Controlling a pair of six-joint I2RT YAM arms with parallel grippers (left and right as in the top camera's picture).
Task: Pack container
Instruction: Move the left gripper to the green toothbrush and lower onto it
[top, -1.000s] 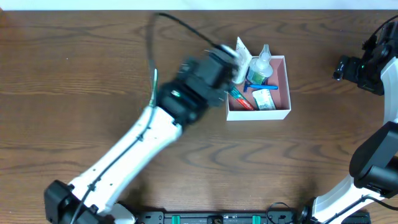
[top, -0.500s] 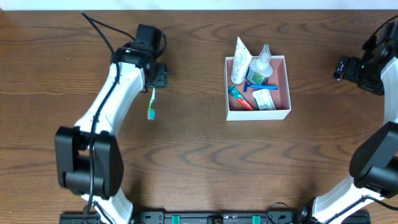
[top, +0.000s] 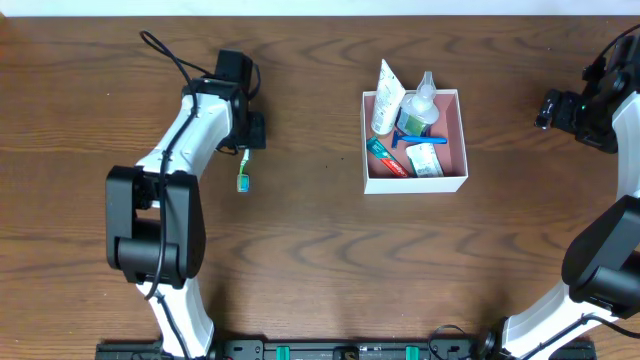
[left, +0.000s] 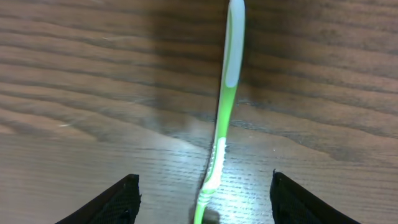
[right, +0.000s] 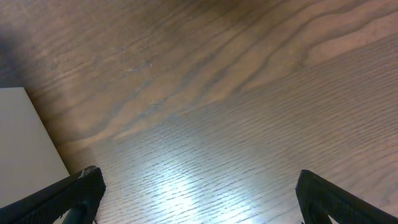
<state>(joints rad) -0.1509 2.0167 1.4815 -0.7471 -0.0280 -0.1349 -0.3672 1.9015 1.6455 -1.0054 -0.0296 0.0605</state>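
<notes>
The container (top: 452, 178) is a square white box with a pink inside, right of the table's middle. It holds a white tube, a clear bottle, a blue razor, a red toothpaste tube and a small white packet. A green toothbrush (top: 243, 167) lies on the wood at the left. My left gripper (top: 247, 140) is open just above the brush's far end. In the left wrist view the brush (left: 225, 99) lies between the open fingers (left: 204, 202). My right gripper (top: 552, 108) is open and empty at the far right, over bare wood (right: 199, 199).
A white wall or edge (right: 28, 137) shows at the left of the right wrist view. The left arm's cable loops over the table's back left (top: 165, 50). Both arm bases stand at the front edge.
My left arm has swung from the container across to the left, and now hangs over the green toothbrush. The right arm has not moved.
</notes>
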